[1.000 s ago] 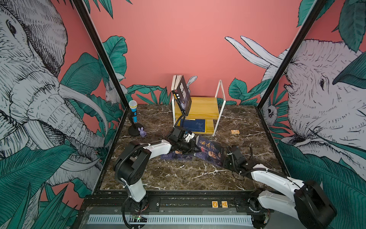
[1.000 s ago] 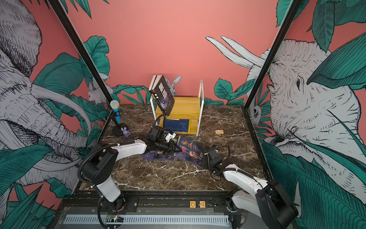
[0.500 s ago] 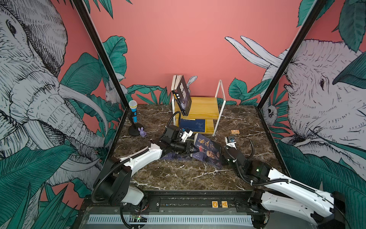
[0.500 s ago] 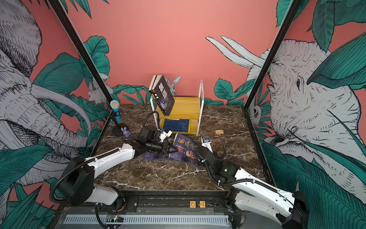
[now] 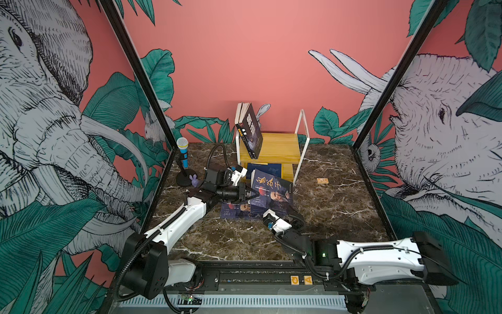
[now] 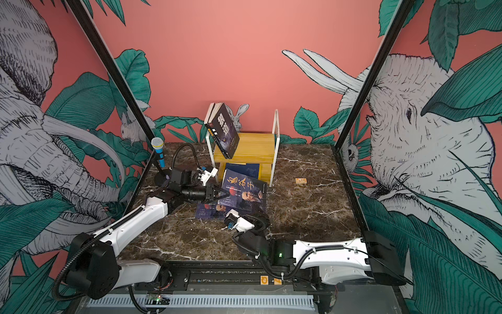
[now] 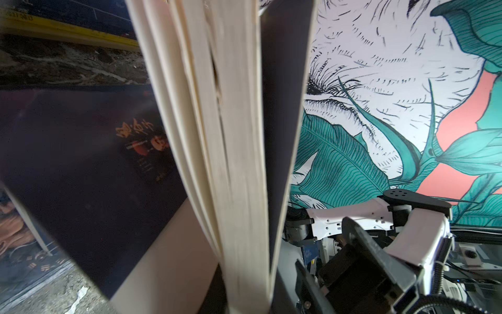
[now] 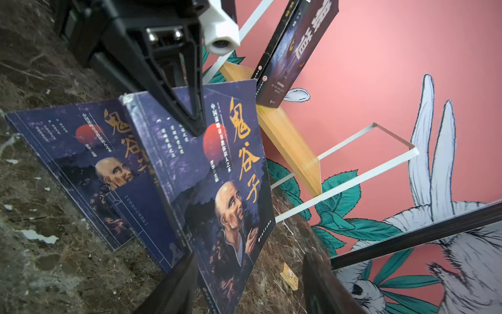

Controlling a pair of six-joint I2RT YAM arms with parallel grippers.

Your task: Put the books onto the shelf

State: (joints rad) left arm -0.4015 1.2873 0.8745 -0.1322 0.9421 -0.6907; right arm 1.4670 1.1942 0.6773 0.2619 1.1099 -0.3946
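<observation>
A: Fingers (image 8: 179, 108) of the left gripper (image 5: 250, 193) are clamped on the left edge of a navy portrait book (image 5: 273, 190). They hold it tilted up off the marble table (image 5: 339, 217), at mid-table just on the near side of the shelf (image 5: 282, 146).
B: And the right gripper (image 8: 250, 258)?
A: Its fingers (image 8: 173, 291) stand apart around the book's near corner, gripping nothing.
B: What's shelved so far?
A: A black book (image 5: 252, 133) leans on the top board at the left, with another volume behind it that I can't identify. A navy book (image 5: 262, 169) lies on the lower board.
B: What's left?
A: The held one and a second portrait book (image 5: 235, 210) flat on the table, partly under the raised copy. I'd judge it roughly halfway, with two to go.
B: Any risk?
A: A thin cover pinched at one edge may sag or slip on the way up.
</observation>
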